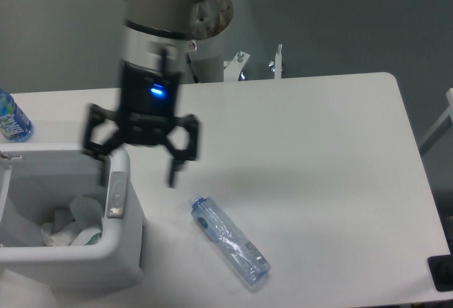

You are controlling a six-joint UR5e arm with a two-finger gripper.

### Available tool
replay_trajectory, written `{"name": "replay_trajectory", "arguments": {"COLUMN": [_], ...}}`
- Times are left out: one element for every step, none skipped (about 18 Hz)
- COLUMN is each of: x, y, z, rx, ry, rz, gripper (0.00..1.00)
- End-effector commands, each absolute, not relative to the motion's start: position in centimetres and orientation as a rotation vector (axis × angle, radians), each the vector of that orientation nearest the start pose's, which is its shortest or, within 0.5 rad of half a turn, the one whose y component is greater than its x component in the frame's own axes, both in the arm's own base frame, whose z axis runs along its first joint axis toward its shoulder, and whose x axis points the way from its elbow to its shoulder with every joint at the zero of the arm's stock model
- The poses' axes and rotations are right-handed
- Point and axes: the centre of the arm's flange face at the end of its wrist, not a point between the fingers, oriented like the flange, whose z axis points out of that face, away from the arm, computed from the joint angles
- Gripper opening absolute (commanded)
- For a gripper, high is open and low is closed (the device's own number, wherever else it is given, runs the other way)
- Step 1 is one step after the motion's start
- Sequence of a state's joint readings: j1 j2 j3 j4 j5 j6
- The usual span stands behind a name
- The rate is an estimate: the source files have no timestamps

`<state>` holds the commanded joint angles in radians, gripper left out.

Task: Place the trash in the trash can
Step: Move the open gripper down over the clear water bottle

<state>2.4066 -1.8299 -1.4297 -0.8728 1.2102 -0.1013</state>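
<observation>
Since the gripper (137, 168) hangs spread wide and empty beside the trash can (124, 248), I judge the bottle (229, 239), lying on the table (304, 145), light, slick and crushable; I'd pinch mid-body.

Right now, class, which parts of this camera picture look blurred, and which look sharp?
Fixed camera: the hand is smeared by motion blur, its open fingers soft-edged; the clear water bottle and the white trash can are sharper, though the whole picture is a little soft.
</observation>
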Motion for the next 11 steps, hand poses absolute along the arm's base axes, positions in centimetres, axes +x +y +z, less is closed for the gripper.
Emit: {"name": "replay_trajectory", "arguments": {"x": [-37.2, -38.7, -40.0, -40.9, -41.6, -42.3, -43.0, -43.6, -44.2, -44.9, -45.5], "y": [54.7, 54.3, 54.0, 54.1, 54.3, 54.7, 55.0, 55.4, 55.9, 56.5, 57.0], "z": [49.4, 48.6, 47.9, 46.9, 46.1, 45.3, 44.7, 43.9, 43.0, 42.1, 40.8], "rx": [-2.271, -2.276, -2.279, -2.294, -2.303, -2.311, -2.317, -2.322, -2.328, -2.327, -2.334], "ry": [-1.028, -1.059, -1.088, -1.106, -1.122, -1.134, -1.147, -1.155, -1.159, -1.159, -1.164], "rz": [-0.134, -0.106, -0.077, -0.052, -0.032, -0.018, -0.004, -0.003, -0.007, -0.007, -0.011], "gripper": [1.0, 1.0, 1.0, 1.0, 1.0, 1.0, 1.0, 1.0, 1.0, 1.0, 1.0]}}
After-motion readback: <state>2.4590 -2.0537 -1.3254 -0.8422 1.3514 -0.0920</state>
